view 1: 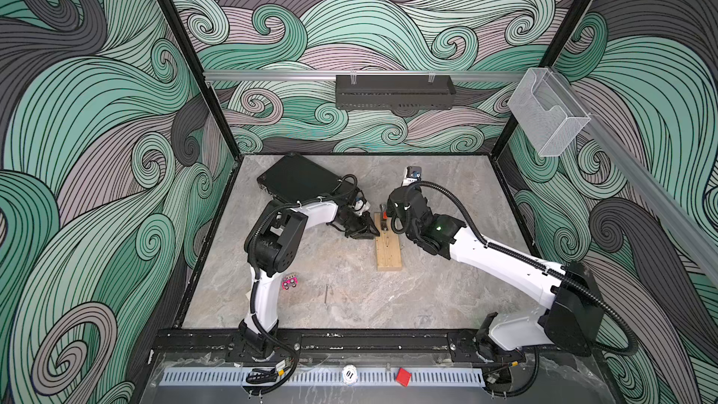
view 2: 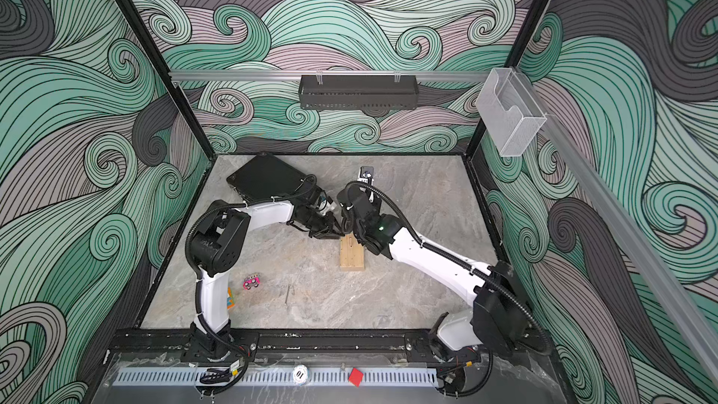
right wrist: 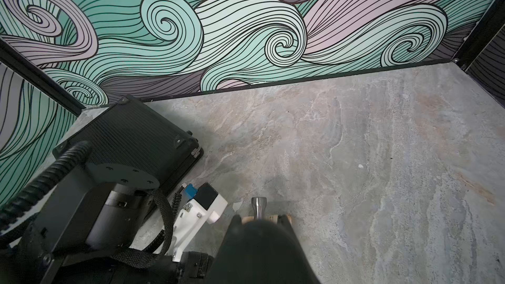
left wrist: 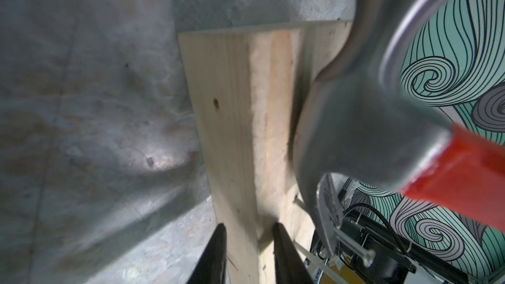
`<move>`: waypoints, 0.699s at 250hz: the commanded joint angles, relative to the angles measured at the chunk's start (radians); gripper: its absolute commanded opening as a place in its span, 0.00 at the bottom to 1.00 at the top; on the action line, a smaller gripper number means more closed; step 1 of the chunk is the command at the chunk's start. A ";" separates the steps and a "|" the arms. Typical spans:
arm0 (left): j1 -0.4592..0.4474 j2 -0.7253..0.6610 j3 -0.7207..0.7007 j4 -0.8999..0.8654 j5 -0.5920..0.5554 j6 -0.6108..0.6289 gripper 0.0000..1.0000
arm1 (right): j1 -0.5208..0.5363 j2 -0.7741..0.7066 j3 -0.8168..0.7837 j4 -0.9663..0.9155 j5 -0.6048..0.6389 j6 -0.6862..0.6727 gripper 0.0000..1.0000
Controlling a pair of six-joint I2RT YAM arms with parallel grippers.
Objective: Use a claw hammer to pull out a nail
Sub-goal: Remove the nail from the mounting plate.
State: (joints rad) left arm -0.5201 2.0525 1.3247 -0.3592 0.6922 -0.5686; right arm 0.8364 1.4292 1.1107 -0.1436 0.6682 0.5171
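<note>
Two nails (left wrist: 354,245) beside claw hammer (left wrist: 366,137), left wrist view, not right

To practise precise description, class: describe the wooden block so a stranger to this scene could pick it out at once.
Start at the grey marbled tabletop between the wave-patterned walls. Near its middle lies a pale rectangular wooden block. It is the only bare-wood thing there, unlike the flat black case toward the back and the small pink toy nearer the front.
</note>
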 commanded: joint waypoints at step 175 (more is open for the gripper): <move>-0.011 0.067 0.029 -0.109 -0.082 0.031 0.27 | 0.010 0.103 0.204 -0.242 0.037 0.061 0.00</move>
State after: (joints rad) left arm -0.5220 2.0605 1.3434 -0.3836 0.6888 -0.5640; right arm 0.8425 1.5146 1.2713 -0.3420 0.6941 0.5812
